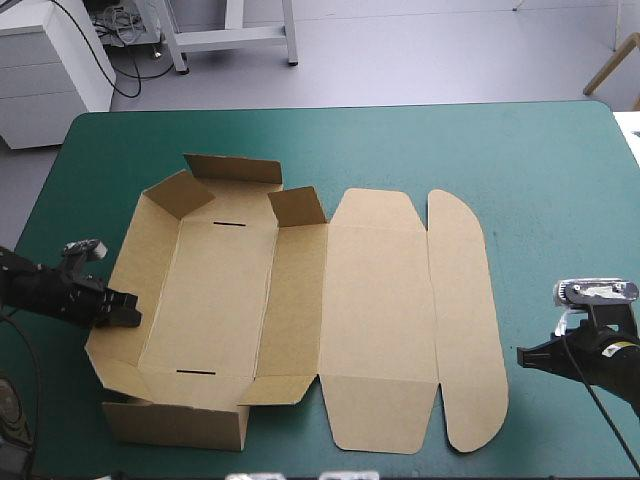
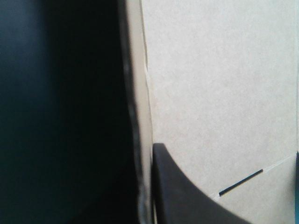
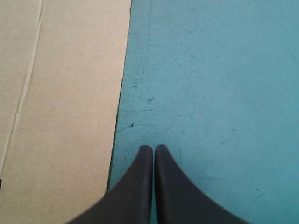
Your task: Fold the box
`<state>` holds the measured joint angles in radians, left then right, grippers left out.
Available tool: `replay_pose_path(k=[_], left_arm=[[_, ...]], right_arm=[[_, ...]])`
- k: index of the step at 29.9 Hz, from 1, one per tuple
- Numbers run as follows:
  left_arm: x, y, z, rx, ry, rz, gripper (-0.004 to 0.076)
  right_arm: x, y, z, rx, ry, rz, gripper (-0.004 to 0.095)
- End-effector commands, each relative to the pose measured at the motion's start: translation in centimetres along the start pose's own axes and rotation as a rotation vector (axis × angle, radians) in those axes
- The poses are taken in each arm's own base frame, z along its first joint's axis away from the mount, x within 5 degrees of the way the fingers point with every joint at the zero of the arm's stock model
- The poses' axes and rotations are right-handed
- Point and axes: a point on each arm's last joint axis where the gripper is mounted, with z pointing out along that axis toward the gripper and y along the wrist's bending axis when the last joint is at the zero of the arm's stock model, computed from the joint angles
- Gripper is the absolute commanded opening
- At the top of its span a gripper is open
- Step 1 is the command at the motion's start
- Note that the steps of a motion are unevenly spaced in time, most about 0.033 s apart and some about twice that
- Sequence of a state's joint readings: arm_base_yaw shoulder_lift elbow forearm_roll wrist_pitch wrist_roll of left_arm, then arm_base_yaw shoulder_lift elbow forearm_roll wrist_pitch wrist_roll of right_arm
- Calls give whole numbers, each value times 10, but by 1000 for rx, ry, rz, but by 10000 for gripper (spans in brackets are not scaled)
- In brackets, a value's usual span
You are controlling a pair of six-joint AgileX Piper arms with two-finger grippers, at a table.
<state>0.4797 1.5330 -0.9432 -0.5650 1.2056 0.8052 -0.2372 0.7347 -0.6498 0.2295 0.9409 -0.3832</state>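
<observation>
Brown box (image 1: pixel 300 300) lies mid-worktop (image 1: pixel 540 180): tray walls part-raised, lid (image 1: pixel 380 320) flat. Left gripper (image 1: pixel 122 310) jaws pinch the left wall (image 1: pixel 145 250). Right gripper (image 1: pixel 525 357) jaws closed, empty, beside the lid. Step: turning the box round. Next, probably: swing the box further by its wall.

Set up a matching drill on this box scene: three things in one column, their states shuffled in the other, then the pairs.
Things:
1. left hand
2. right hand
3. lid

States:
A. lying flat on the cover
B. shut, over bare cover beside the lid
C. shut on a raised wall of the box

Pairs: 1-C, 2-B, 3-A.
</observation>
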Motion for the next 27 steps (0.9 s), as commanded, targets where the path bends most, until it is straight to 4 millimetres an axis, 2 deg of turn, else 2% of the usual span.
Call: replay_pose_path(k=[1,7,11,17,21,27], left_arm=[[-23,-37,-23,-53,29,141,-10],[-65,-84,-40,-287,-38,398,-10],[-87,-122,-41,-438,-101,615,-10],[-109,-176,-22,-644,-205,989,-10],[-115,-214,-3,-722,-292,1221,-10],[-116,-265,15,-773,-480,1514,-10]], right_arm=[[-10,-1,-6,15,-77,1,-4],[-10,-1,-6,15,-77,1,-4],[-10,-1,-6,17,-81,1,-4],[-10,-1,-6,16,-79,1,-4],[-9,-1,-6,13,-66,0,-4],[-7,0,-6,6,-50,-1,-4]])
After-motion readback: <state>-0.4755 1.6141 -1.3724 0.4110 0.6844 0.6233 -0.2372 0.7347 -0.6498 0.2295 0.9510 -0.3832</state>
